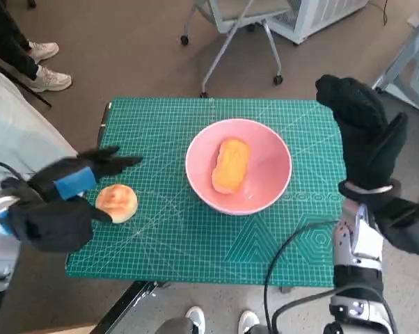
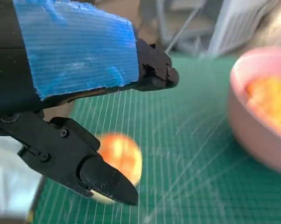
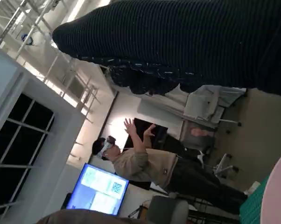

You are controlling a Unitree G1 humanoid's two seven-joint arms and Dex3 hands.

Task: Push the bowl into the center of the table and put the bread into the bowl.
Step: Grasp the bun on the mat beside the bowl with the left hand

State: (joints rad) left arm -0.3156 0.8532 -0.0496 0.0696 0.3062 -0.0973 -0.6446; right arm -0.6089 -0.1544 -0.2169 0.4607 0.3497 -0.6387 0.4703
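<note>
The bench (image 1: 195, 243) fills the middle of the room's floor space here, covered edge to edge by a green cutting mat (image 1: 161, 125) with a white grid. On the mat, a little toward the right of the middle, sits the pink bowl (image 1: 269, 184), and there's an oblong orange-yellow piece of bread (image 1: 231, 165) lying inside it. Out on the mat to the left, well apart from the bowl, lies a round bread roll (image 1: 117, 202), golden brown on top.

The right hand (image 1: 362, 129), in its black knitted glove, is up over the bench's far right corner, fingers fairly straight and holding nothing, clear of the bowl's rim. The left hand (image 1: 63, 198), black with blue tape across its back, hangs low at the left edge just beside the round roll, fingers apart with one stretched out toward the middle of the mat and nothing in its grasp; in the left wrist view a black fingertip (image 2: 110, 184) sits right in front of the blurred roll, though I can't tell whether it touches.

Beyond the bench stands a wheeled chair (image 1: 230, 28), and a person's white shoes (image 1: 46, 66) show at the far left.
</note>
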